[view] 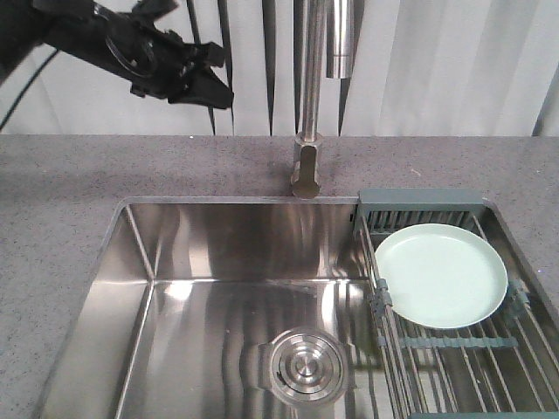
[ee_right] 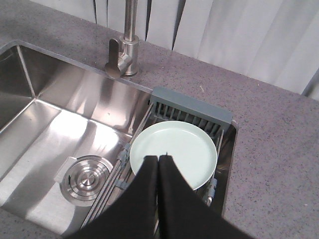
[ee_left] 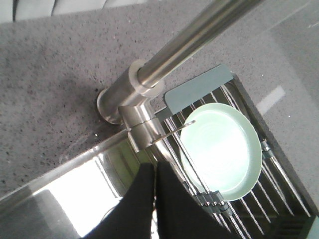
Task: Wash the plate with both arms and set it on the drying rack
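On the grey counter [view: 61, 188], the plate [view: 444, 274] lies flat on the drying rack [view: 419, 202], well ahead of the right arm's closed, empty jaws, left's likewise closed.

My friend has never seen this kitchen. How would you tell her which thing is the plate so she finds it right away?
Start at the big shiny steel sink basin set in the grey speckled counter. Over its right side sits a drying rack of thin steel wire bars with a grey-blue plastic end frame. Lying on those bars is the round, glossy, pale mint-green plate, the only green thing there.
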